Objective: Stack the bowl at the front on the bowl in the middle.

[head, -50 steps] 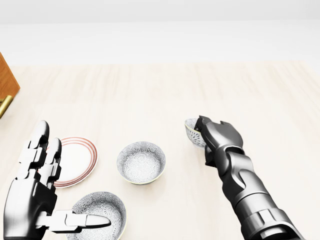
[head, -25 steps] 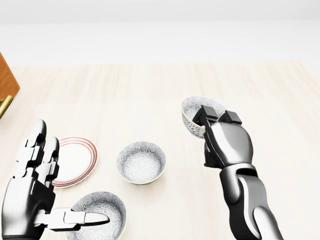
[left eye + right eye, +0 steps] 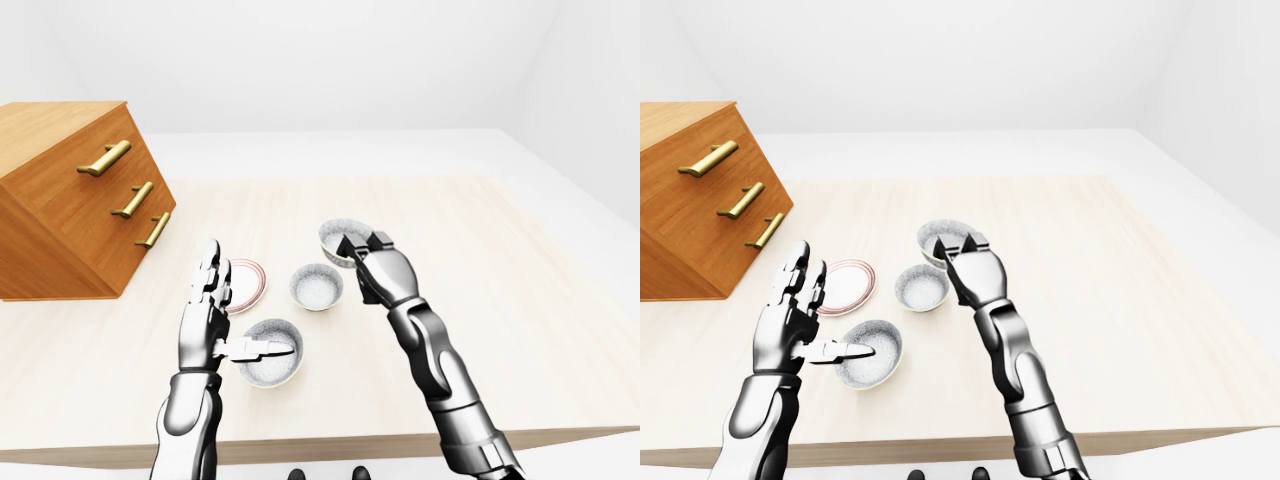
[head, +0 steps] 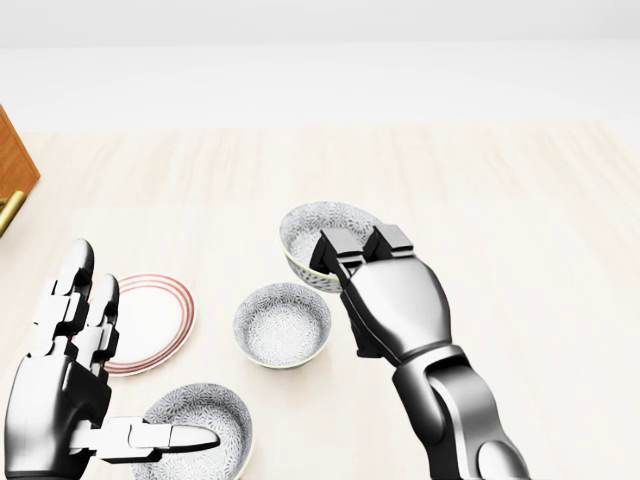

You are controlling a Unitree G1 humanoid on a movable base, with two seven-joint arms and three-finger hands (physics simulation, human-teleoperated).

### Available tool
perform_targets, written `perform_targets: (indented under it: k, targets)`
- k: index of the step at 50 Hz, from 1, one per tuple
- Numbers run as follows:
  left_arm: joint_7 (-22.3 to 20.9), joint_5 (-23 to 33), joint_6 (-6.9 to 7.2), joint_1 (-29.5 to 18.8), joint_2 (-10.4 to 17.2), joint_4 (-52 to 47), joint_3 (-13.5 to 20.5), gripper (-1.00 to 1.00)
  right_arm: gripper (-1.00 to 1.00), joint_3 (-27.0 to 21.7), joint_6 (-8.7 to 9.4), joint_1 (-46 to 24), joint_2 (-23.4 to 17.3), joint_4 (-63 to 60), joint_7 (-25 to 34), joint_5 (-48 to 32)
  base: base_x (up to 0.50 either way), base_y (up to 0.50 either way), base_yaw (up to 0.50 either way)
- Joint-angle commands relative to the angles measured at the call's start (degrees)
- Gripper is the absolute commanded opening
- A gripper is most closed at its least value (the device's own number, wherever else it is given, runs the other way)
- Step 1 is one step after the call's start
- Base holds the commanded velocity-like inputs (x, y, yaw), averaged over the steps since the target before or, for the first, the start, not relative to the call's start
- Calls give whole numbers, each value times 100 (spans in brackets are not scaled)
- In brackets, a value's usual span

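My right hand (image 4: 357, 256) is shut on the rim of a grey patterned bowl (image 4: 322, 232) and holds it off the table, tilted. Just below and left of it in the head view, a second patterned bowl (image 4: 282, 325) stands alone on the light wooden table (image 4: 520, 200). A third patterned bowl (image 4: 202, 428) sits at the bottom left. My left hand (image 4: 112, 392) is open, fingers pointing up, and its thumb reaches across that third bowl's rim without gripping it.
A white plate with red rings (image 4: 152, 318) lies left of the middle bowl, partly behind my left fingers. A wooden dresser with brass handles (image 3: 70, 200) stands at the table's left side. The table's near edge (image 3: 330, 445) runs along the bottom.
My right hand has lifted its bowl and carried it left, from the table's right part towards the middle bowl. The left hand has barely moved.
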Motion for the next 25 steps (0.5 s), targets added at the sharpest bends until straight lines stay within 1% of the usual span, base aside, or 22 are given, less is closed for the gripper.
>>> perform_targets:
  k: [1, 13, 20, 25]
  targets:
    - [-13, -12, -25, -2, 5, 29, 18, 100, -100, 240, 0, -42, 234, -1, 75, -793, 0, 0, 0]
    - [-7, 11, -50, 1, 0, 49, 7, 100, -100, 490, 0, 94, 396, 36, -62, -1020, 0, 0, 0]
    - [-14, 28, -68, -1, 6, 71, -3, 100, -100, 647, 0, 233, 447, -69, -373, -1247, 0, 0, 0]
    - [-23, 27, -80, -13, 9, 97, 2, 100, -100, 728, 0, 288, 495, 172, -713, -1394, 0, 0, 0]
